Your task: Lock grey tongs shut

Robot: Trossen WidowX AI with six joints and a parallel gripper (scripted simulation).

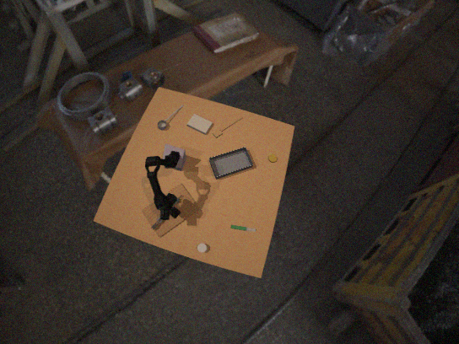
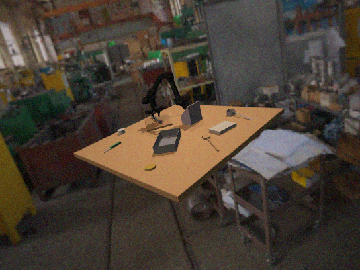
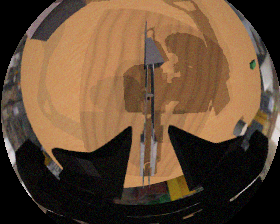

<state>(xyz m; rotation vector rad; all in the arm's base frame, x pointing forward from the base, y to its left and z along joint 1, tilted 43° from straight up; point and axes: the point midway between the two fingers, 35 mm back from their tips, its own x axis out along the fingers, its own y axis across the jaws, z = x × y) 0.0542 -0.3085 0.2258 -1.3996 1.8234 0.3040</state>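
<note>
My gripper (image 1: 170, 217) (image 2: 155, 114) (image 3: 150, 129) is partly open, pointing down over the wooden board (image 1: 165, 229) (image 2: 163, 126) (image 3: 100, 60). The grey tongs (image 1: 157, 223) (image 2: 159, 121) (image 3: 149, 107) are below and between the fingers, with a gap on either side in the wrist view. Their two arms run nearly parallel, close together, along the middle of that view. They appear to lie on the board; whether they touch it along their whole length, and whether the lock holds, cannot be seen. The roasting tin (image 1: 214, 171) (image 2: 165, 149) stands apart, with no tongs across it.
A purple-grey block (image 1: 180, 162) (image 2: 192, 114) stands near the arm. A pale box (image 1: 200, 124) (image 2: 222, 128), a ladle (image 1: 163, 125) (image 2: 230, 112) and a thin T-shaped tool lie beyond. A white cylinder (image 1: 202, 248) (image 2: 121, 131), green-handled tool (image 1: 239, 228) (image 2: 115, 144) and yellow disc (image 1: 272, 158) (image 2: 150, 167) are elsewhere.
</note>
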